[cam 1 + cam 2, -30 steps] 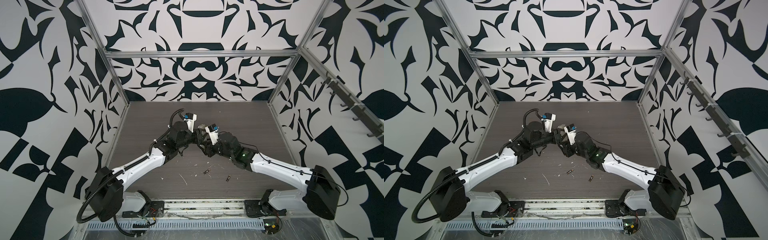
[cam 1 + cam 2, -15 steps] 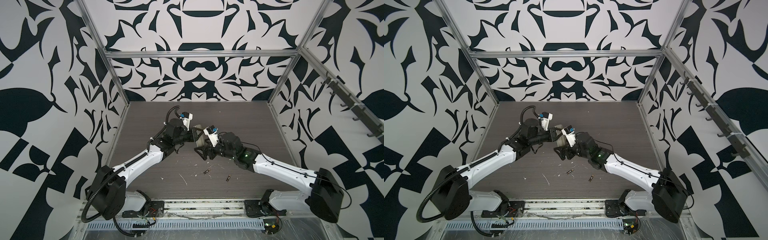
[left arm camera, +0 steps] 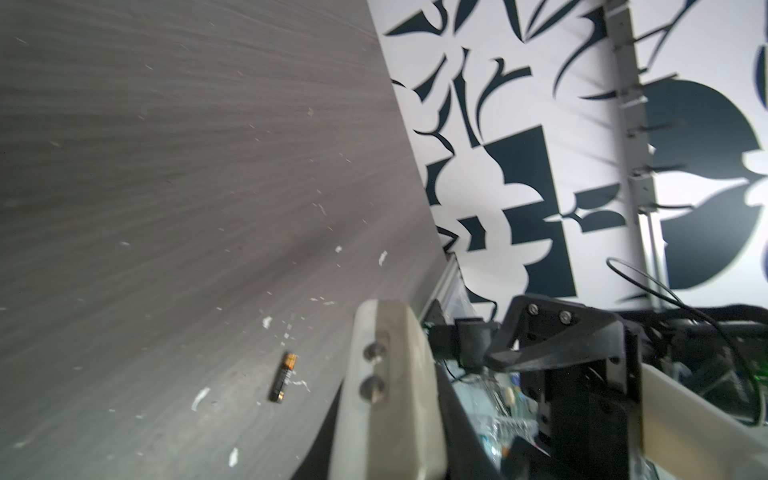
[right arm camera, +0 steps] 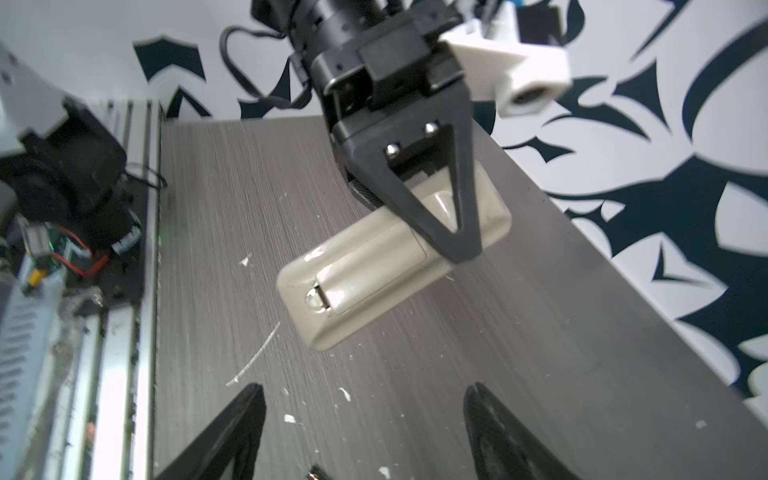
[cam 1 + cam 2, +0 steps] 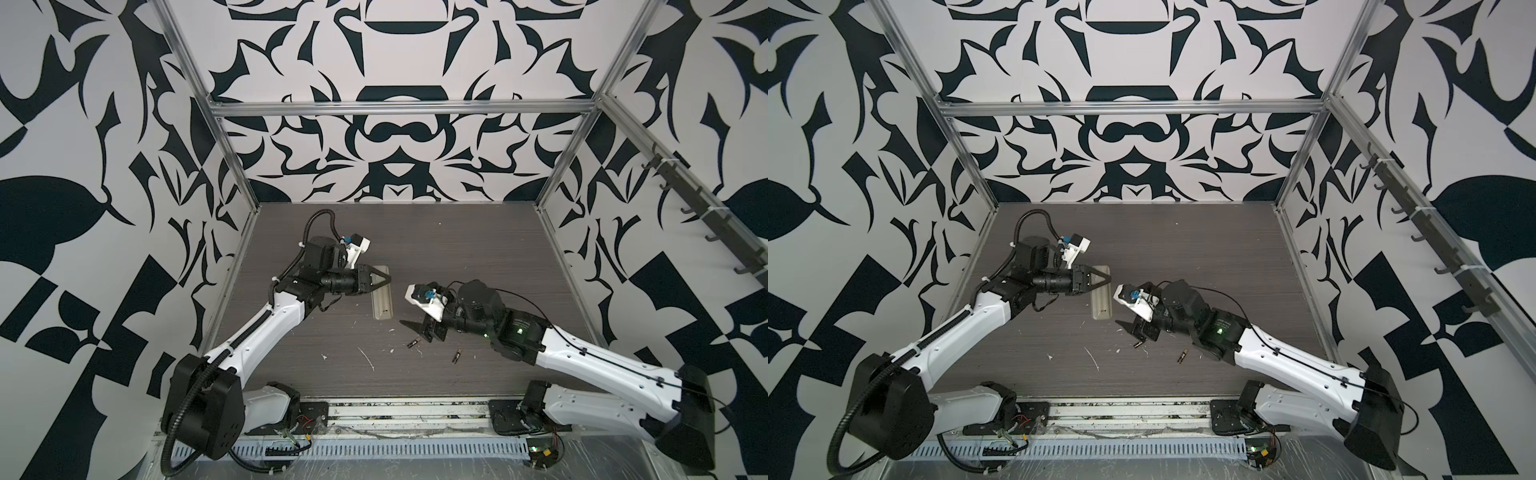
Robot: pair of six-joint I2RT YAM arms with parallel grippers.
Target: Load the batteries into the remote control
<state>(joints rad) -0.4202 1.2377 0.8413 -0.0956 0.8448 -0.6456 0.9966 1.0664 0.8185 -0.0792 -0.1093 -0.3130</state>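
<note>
The remote control point(image 5: 382, 303) point(image 5: 1101, 305) shows its beige back point(image 4: 374, 270), battery cover shut. My left gripper point(image 5: 386, 280) point(image 5: 1106, 279) is shut on its far end, and the rest juts toward the front, well above the table. In the left wrist view the remote point(image 3: 386, 365) fills the jaws. Two batteries lie on the table: one point(image 5: 413, 343) point(image 5: 1136, 344) well beneath my right gripper point(image 5: 415, 330) point(image 4: 362, 390), another point(image 5: 456, 356) point(image 5: 1182, 357) further right. The right gripper is open and holds nothing, a short way in front of the remote. One battery point(image 3: 283, 377) shows in the left wrist view.
White scraps of debris point(image 5: 368, 357) lie scattered across the front of the dark wooden table point(image 5: 457, 249). A metal rail point(image 5: 395, 415) with the arm bases runs along the front edge. Patterned walls close in the left, back and right sides.
The right gripper let go of the remote, opened wide and drew back up and toward the front. The left gripper carried the remote left and toward the front.
</note>
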